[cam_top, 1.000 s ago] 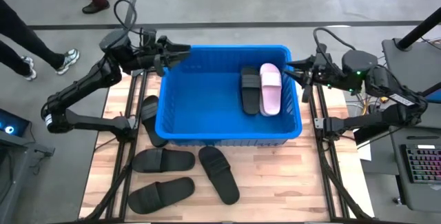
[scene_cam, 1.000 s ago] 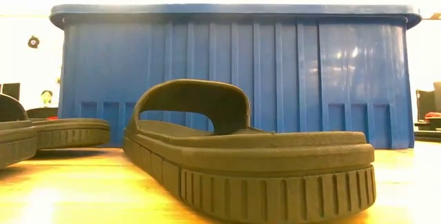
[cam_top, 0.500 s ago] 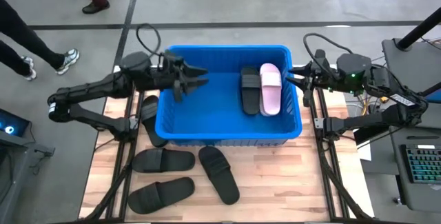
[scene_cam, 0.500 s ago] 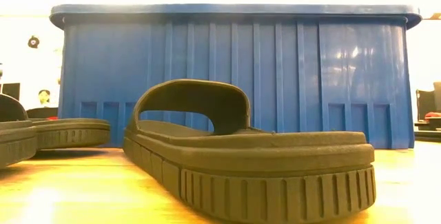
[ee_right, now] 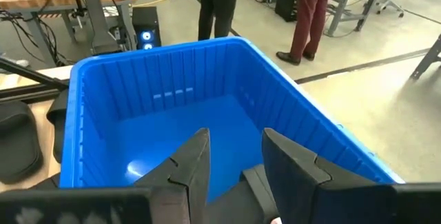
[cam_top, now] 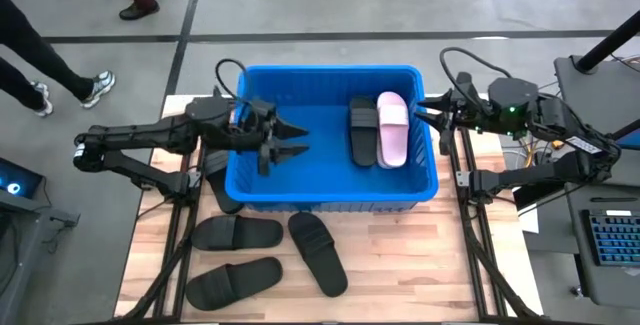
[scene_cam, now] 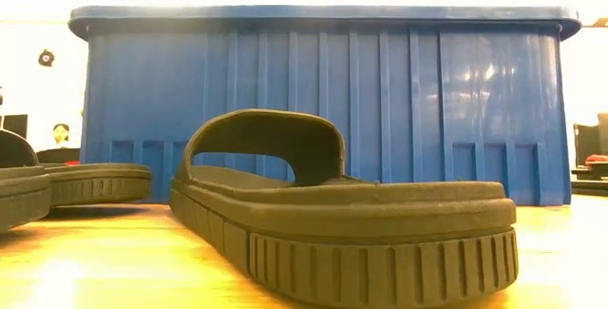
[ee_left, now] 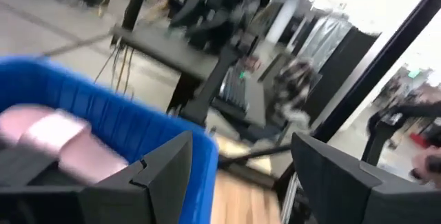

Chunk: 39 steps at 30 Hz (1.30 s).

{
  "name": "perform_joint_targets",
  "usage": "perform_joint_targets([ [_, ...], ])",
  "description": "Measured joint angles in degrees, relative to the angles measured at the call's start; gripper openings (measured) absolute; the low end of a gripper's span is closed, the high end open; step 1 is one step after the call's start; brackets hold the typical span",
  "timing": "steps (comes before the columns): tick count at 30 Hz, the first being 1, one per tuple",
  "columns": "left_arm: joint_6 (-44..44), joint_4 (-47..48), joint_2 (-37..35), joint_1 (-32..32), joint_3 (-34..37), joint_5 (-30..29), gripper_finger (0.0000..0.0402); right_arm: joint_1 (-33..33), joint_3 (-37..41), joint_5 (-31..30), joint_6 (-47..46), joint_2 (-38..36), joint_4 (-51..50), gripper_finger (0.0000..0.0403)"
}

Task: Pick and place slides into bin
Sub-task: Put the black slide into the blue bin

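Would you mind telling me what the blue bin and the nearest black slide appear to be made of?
The bin looks like glossy moulded plastic: ribbed walls with soft reflections. The black slide seems matte foam or rubber, with a grooved sole edge and no shine.

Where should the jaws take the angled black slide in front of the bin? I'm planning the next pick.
Probably by its wide strap, coming straight down from above: the angled black slide lies sole-down on the table, apart from its neighbours, and the strap arches clear of the footbed, leaving a gap beneath.

You had a grey concrete floor (cam_top: 330, 5), a wood-plank table (cam_top: 400, 265), and people's legs (ee_right: 313, 14) standing behind.
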<state>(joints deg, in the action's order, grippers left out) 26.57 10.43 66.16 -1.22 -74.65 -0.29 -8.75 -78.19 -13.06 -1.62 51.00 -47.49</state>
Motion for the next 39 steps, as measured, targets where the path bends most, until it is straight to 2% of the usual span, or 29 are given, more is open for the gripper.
perform_joint_targets([
  [4,0.6,4.4,0.4,0.8,0.0,-0.1,0.0233,0.0,0.0,0.4,-2.7,1.3,1.3,0.0119],
  [8,3.1,8.9,0.5,2.1,0.0,0.2,0.0233,0.0,0.0,4.8,-2.5,2.7,1.5,0.0123],
  [11,5.2,12.2,0.4,3.3,0.0,0.1,0.0233,0.0,0.0,5.7,-2.5,4.2,1.5,0.0127],
  [20,14.3,13.3,0.4,7.7,0.0,0.4,0.0233,0.0,0.0,5.7,-1.1,8.9,2.6,0.0125],
  [23,18.5,14.1,0.4,9.6,0.0,1.8,0.0233,0.0,0.0,5.7,-0.7,9.5,3.6,0.0120],
  [27,28.0,17.2,0.5,11.6,0.0,7.3,0.0233,0.0,0.0,5.7,0.1,9.5,4.6,0.0117],
  [30,33.4,19.3,0.7,12.7,0.0,8.8,0.0233,0.0,0.0,5.7,0.2,9.2,4.7,0.0117],
  [39,36.6,22.3,0.7,14.1,0.0,9.0,0.0233,0.0,0.0,5.7,-1.4,8.8,4.6,0.0114],
])
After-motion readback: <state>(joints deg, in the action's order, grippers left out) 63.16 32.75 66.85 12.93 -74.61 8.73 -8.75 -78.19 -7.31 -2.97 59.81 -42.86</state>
